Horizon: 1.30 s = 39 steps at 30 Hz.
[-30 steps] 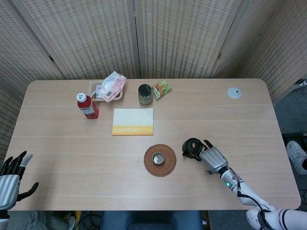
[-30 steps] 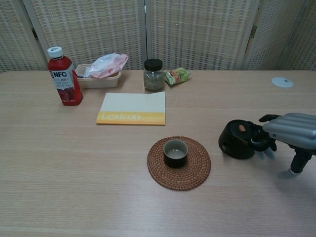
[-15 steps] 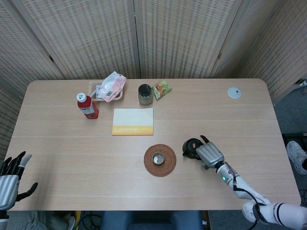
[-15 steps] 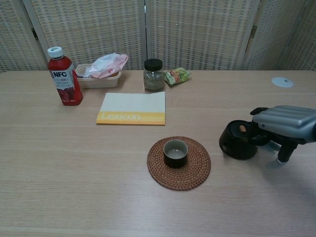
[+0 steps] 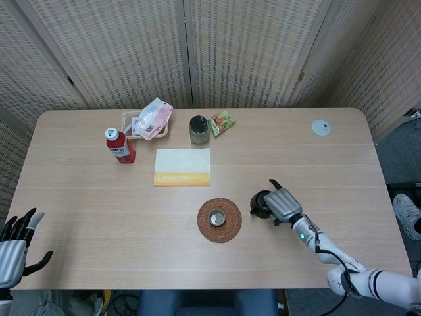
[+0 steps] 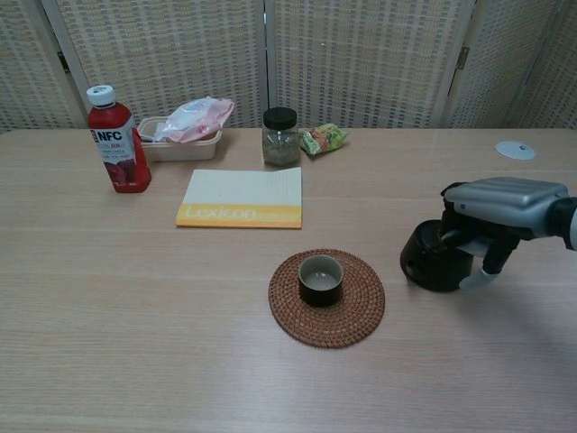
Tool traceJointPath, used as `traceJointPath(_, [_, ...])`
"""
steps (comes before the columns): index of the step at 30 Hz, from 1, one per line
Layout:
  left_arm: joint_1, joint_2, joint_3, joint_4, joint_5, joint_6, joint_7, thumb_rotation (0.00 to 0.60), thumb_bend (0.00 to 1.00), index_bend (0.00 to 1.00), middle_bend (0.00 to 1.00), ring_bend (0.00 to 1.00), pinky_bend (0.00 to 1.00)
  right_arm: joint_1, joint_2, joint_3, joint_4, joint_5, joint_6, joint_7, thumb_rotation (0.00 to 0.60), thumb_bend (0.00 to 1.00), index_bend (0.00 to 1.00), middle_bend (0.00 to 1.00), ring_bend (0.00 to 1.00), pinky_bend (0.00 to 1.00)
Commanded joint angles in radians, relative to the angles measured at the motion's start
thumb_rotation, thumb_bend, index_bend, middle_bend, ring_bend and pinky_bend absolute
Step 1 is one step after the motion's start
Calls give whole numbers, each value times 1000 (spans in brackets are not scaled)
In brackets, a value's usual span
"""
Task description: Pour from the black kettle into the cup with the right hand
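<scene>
While my right hand [image 6: 499,204] sits over the kettle [image 6: 435,260], I see its palm covering the lid and its fingers [image 6: 469,236] curled down around the kettle's near and right side; they touch the body, though I cannot tell whether the grip is firm. From the head view the same hand [image 5: 283,203] hides most of the kettle [image 5: 260,204], leaving only its left part showing. I see the kettle standing upright on the surface [image 6: 135,316], toward the near edge and right of the middle. The cup [image 6: 320,279] stands upright on a round woven mat [image 6: 353,311] just left of the kettle, apart from it. My left hand [image 5: 14,243] hangs off the near left corner, fingers spread, holding nothing. Along the far edge I see a red bottle [image 6: 115,142], a tray [image 6: 176,150] with a pink packet [image 6: 194,117] on it, a jar [image 6: 280,138] and a snack bag [image 6: 323,138], with a book [image 6: 242,198] in front of them. A small white disc [image 6: 515,150] lies near the far right corner.
</scene>
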Motion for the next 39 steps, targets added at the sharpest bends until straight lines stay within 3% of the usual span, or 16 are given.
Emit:
traceJointPath(1, [-1, 0, 0, -2, 1, -1, 2, 600, 254, 87, 30, 102, 12, 9, 10, 9, -2, -8, -5, 20, 492, 0, 907, 913, 856, 16])
traceJointPath(6, [-3, 1, 1, -6, 0, -5, 5, 600, 254, 87, 30, 102, 12, 16, 24, 22, -6, -10, 1, 44, 378, 0, 920, 918, 860, 16])
traceJointPath(8, [-4, 1, 1, -7, 0, -7, 7, 600, 254, 87, 30, 102, 12, 18, 29, 30, -9, -10, 6, 58, 359, 0, 931, 926, 866, 16])
traceJointPath(15, [-7, 1, 1, -12, 1, -11, 12, 600, 254, 87, 30, 102, 12, 30, 32, 54, -11, 10, 6, 83, 349, 0, 1000, 983, 922, 47])
traceJointPath(27, [-8, -3, 1, -6, -1, -14, 7, 600, 255, 87, 30, 102, 12, 65, 61, 80, -37, 52, -19, 72, 350, 4, 1000, 1000, 972, 137])
traceJointPath(29, [-8, -4, 1, -4, -2, -15, 6, 600, 254, 87, 30, 102, 12, 68, 65, 79, -42, 56, -14, 54, 349, 56, 1000, 1000, 974, 147])
traceJointPath(34, [-8, -7, 1, 2, -2, -14, 0, 600, 254, 87, 30, 102, 12, 72, 71, 76, -58, 66, -6, 33, 348, 350, 1000, 1000, 977, 165])
traceJointPath(39, [-7, -8, 2, 7, -1, -12, -6, 600, 255, 87, 30, 103, 12, 70, 74, 71, -66, 68, 7, 21, 345, 438, 1000, 1000, 978, 175])
